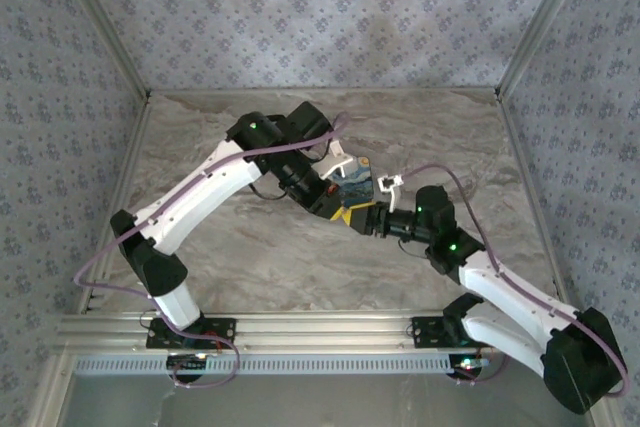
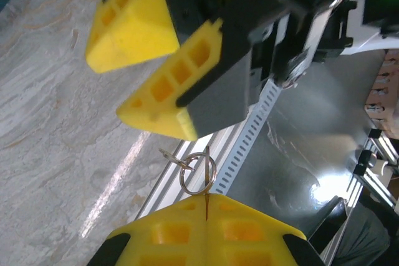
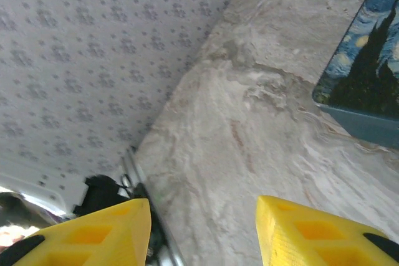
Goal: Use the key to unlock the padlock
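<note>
Just on the near side of the blue painted tin, the two grippers meet above the marble table. The left gripper is clenched on the key, which shows edge-on as a thin blade, its ring standing out beyond the fingertips. The right gripper faces it, yellow fingers spread with nothing between them. Where the padlock lies relative to the tin I cannot tell. The step looks like a regrasp of the key. The right fingers should close squarely on the ring end, clear of the left pads. The left should let go only once that hold is firm, or the key may drop beside the tin.
</note>
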{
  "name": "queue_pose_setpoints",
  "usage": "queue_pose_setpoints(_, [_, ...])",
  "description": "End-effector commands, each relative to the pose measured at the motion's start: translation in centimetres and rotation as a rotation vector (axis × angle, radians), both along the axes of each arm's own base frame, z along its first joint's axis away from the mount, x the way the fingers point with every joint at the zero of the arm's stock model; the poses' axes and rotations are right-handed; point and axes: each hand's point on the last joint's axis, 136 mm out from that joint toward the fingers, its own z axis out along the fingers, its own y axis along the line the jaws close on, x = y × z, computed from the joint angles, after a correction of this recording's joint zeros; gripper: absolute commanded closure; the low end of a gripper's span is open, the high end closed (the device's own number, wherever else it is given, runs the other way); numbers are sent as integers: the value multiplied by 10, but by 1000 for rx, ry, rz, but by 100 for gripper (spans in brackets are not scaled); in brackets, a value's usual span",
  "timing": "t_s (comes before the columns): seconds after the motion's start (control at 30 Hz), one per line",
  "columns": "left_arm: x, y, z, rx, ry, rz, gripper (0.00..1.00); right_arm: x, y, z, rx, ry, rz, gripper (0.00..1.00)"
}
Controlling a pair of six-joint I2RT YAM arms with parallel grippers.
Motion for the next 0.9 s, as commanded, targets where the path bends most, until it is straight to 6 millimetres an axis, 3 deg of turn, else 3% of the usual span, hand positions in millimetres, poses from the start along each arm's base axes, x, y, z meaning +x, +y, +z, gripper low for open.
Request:
queue_pose_setpoints(0.0, [1, -3, 32, -112, -23, 14, 100, -8, -1, 9, -69, -224, -55, 49])
queue_pose_setpoints(0.23, [-2, -6, 32, -126, 5, 9, 100, -13, -12, 39, -122, -571, -230, 43])
queue_pose_setpoints(0.53, [-6, -9, 32, -144, 29, -2, 100, 1, -8, 56, -185, -661, -300, 44])
queue_pose_setpoints(0.87, [-8, -9, 26, -144, 48, -1, 100, -1, -4, 77, -158, -716, -294, 46])
